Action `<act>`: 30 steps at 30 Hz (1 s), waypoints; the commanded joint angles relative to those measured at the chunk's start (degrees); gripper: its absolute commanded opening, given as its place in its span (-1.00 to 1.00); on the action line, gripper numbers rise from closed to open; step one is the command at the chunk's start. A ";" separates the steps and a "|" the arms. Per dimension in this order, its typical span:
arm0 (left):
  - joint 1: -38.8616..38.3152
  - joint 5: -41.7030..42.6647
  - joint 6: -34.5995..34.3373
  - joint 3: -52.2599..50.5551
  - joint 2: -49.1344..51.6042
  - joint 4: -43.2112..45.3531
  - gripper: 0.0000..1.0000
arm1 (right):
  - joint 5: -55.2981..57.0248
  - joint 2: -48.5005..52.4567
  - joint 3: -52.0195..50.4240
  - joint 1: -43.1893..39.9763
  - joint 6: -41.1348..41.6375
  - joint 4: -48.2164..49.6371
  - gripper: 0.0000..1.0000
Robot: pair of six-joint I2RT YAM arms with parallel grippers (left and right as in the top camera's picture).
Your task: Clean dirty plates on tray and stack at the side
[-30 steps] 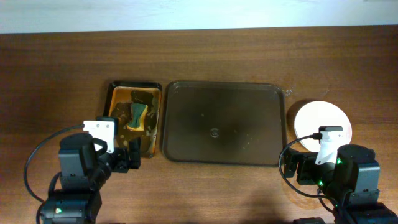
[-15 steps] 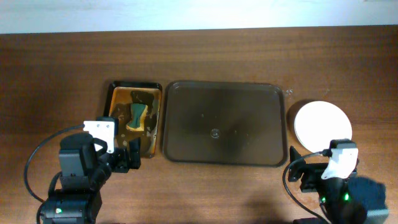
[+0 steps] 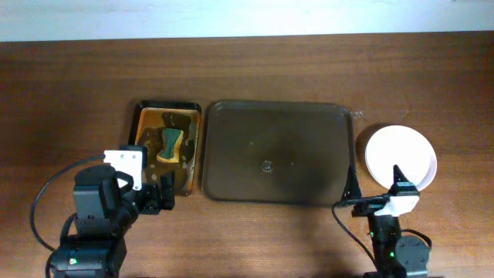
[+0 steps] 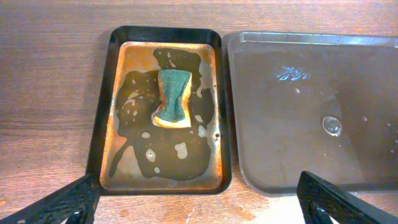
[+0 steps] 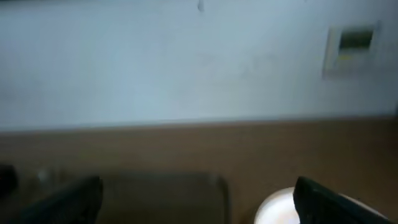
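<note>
The big brown tray (image 3: 278, 131) lies mid-table with no plates on it; only a few water drops show. It also shows in the left wrist view (image 4: 311, 112) and, blurred, in the right wrist view (image 5: 161, 196). A white plate stack (image 3: 400, 154) sits on the table right of the tray, and it appears in the right wrist view (image 5: 280, 208). My left gripper (image 3: 157, 194) is open and empty in front of the small tray, as the left wrist view (image 4: 199, 205) shows. My right gripper (image 3: 373, 185) is open and empty, tilted up near the front edge beside the plates; its fingers also show in the right wrist view (image 5: 199, 202).
A small black tray (image 3: 145, 116) with brownish water holds a green and yellow sponge (image 3: 170, 144), seen close in the left wrist view (image 4: 173, 98). A pale wall (image 5: 186, 56) rises behind the table.
My right arm has lowered slightly and tilted up, uncovering the plates. The left arm has not moved.
</note>
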 commanded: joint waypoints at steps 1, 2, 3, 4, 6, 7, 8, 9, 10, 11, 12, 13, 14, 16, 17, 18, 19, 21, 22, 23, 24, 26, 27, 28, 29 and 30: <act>0.04 0.44 -0.35 -0.42 -0.17 0.09 0.99 | -0.11 -0.57 -0.87 0.48 0.02 -5.84 0.97; 0.04 0.44 -0.35 -0.42 -0.17 0.09 0.99 | -0.17 -0.57 -0.87 0.52 0.02 -5.75 0.97; 0.04 0.44 -0.35 -0.42 -0.17 0.09 0.99 | -0.17 -0.57 -0.87 0.52 0.02 -5.77 0.97; 0.04 0.44 -0.35 -0.42 -0.17 0.09 0.99 | -0.20 -0.52 -0.87 0.52 0.04 -5.77 0.97; 0.04 0.44 -0.35 -0.42 -0.17 0.07 0.99 | -0.17 -0.50 -0.87 0.52 0.02 -5.77 0.97; 0.04 0.44 -0.35 -0.42 -0.17 0.09 1.00 | -0.17 -0.50 -0.87 0.52 0.02 -5.77 0.97; 0.04 0.44 -0.35 -0.42 -0.17 0.09 0.99 | -0.17 -0.50 -0.87 0.52 0.02 -5.77 0.97; 0.04 0.44 -0.35 -0.42 -0.17 0.09 0.99 | -0.17 -0.50 -0.87 0.52 0.02 -5.77 0.97; 0.04 0.44 -0.35 -0.42 -0.17 0.09 0.99 | -0.17 -0.50 -0.87 0.52 0.02 -5.77 0.97; 0.04 0.44 -0.35 -0.42 -0.17 0.09 0.99 | -0.17 -0.50 -0.87 0.52 0.02 -5.77 0.97; 0.04 0.44 -0.35 -0.42 -0.17 0.09 0.99 | -0.17 -0.50 -0.87 0.52 0.02 -5.77 0.97; 0.04 0.44 -0.35 -0.42 -0.17 0.07 0.99 | -0.17 -0.50 -0.87 0.52 0.02 -5.77 0.97; 0.04 0.44 -0.35 -0.42 -0.17 0.07 0.99 | -0.17 -0.50 -0.87 0.52 0.04 -5.77 0.97; 0.04 0.44 -0.35 -0.42 -0.17 0.09 0.99 | -0.17 -0.50 -0.87 0.52 0.02 -5.77 0.97; 0.04 0.44 -0.35 -0.42 -0.17 0.09 1.00 | -0.17 -0.50 -0.87 0.52 0.04 -5.77 0.97; 0.04 0.44 -0.35 -0.42 -0.17 0.09 0.99 | -0.17 -0.50 -0.87 0.52 0.02 -5.77 0.97; 0.04 0.44 -0.35 -0.42 -0.17 0.09 0.99 | -0.17 -0.50 -0.87 0.52 0.02 -5.75 0.97; 0.02 0.42 -0.33 -0.52 -0.44 0.04 1.00 | -0.17 -0.50 -0.87 0.52 0.02 -5.77 0.97; 0.04 -0.85 -0.02 -0.61 -1.18 0.04 0.99 | -0.17 -0.50 -0.87 0.52 0.02 -5.77 0.97; 0.04 -2.62 0.09 -0.98 -2.43 0.13 0.99 | -0.17 -0.50 -0.87 0.52 0.02 -5.77 0.97; 0.04 -2.84 0.11 -2.36 -4.59 0.39 0.99 | -0.17 -0.50 -0.87 0.52 0.02 -5.75 0.97; 0.04 -2.78 0.09 -7.10 -9.18 4.07 0.99 | -0.17 -0.50 -0.87 0.52 0.02 -5.77 0.97; 0.04 -2.56 0.07 -11.50 -12.70 8.20 0.99 | -0.17 -0.50 -0.87 0.52 0.02 -5.77 0.97; 0.04 -2.49 0.00 -14.34 -15.28 10.73 0.99 | -0.17 -0.50 -0.87 0.52 0.04 -5.77 0.97; 0.04 -2.36 -1.01 -18.23 -18.80 14.08 0.99 | -0.17 -0.50 -0.87 0.52 0.04 -5.77 0.97; 0.04 -2.19 -1.03 -21.31 -21.66 16.68 1.00 | -0.17 -0.50 -0.87 0.52 0.02 -5.77 0.97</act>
